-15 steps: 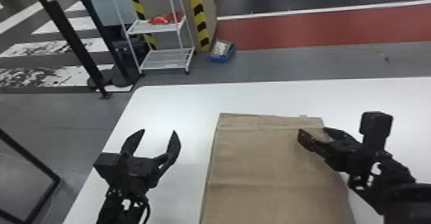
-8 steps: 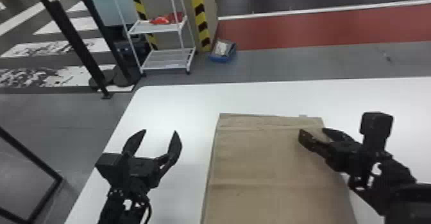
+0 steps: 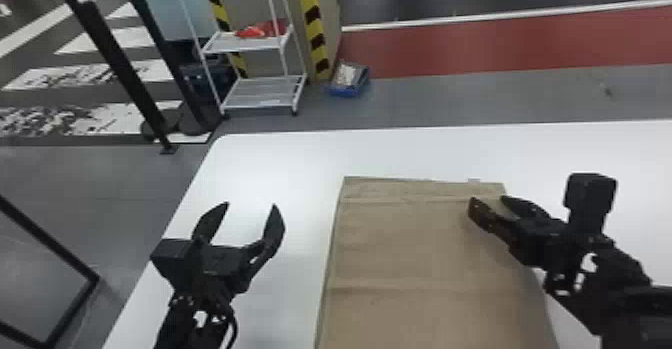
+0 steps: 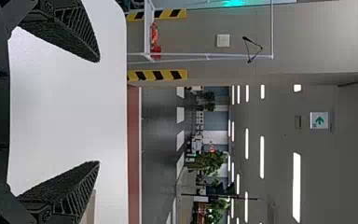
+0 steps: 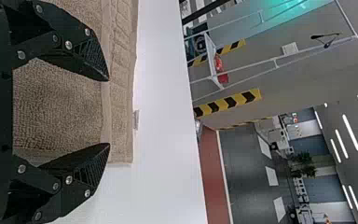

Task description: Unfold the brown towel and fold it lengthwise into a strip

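The brown towel (image 3: 420, 253) lies flat on the white table, its far edge straight and its near part running past the bottom of the head view. Left of it, over bare table, my left gripper (image 3: 252, 208) stands open with nothing between its fingers. My right gripper (image 3: 487, 203) is at the towel's far right corner, its fingers apart. In the left wrist view the left gripper (image 4: 99, 112) is spread wide. The right wrist view shows the right gripper (image 5: 108, 112) open above the towel (image 5: 60, 107), near its hemmed edge.
The white table (image 3: 280, 158) extends beyond the towel on the left, far and right sides. On the floor behind stand a white wire rack (image 3: 260, 93), a blue bin (image 3: 348, 79) and black posts (image 3: 120, 73).
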